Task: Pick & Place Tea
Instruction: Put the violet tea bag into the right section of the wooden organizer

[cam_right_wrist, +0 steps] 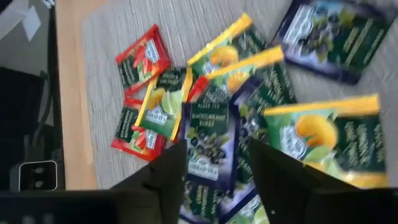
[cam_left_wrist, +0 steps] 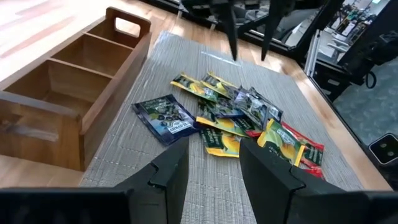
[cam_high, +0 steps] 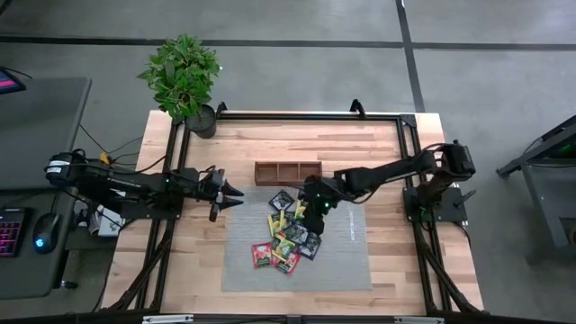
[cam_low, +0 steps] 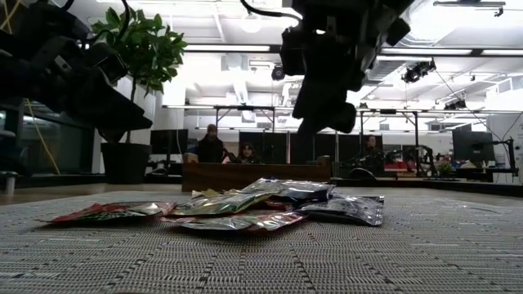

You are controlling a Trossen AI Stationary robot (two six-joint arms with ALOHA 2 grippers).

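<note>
A heap of tea sachets (cam_high: 290, 236) in red, yellow, green and dark wrappers lies on the grey mat (cam_high: 346, 265); the heap also shows in the left wrist view (cam_left_wrist: 239, 118) and the right wrist view (cam_right_wrist: 217, 118). One dark blue sachet (cam_left_wrist: 166, 118) lies flat a little apart, toward the wooden tray (cam_high: 288, 171). My right gripper (cam_right_wrist: 217, 180) hangs open over the far side of the heap, slanting down, clear of it in the low view (cam_low: 327, 90). My left gripper (cam_high: 225, 193) is open at the mat's left edge, pointing at the heap, empty.
The three-compartment wooden tray (cam_left_wrist: 68, 93) stands at the mat's far edge. A potted plant (cam_high: 184, 81) sits at the table's far left corner. The mat's near edge is bare. People sit beyond the table (cam_low: 212, 145).
</note>
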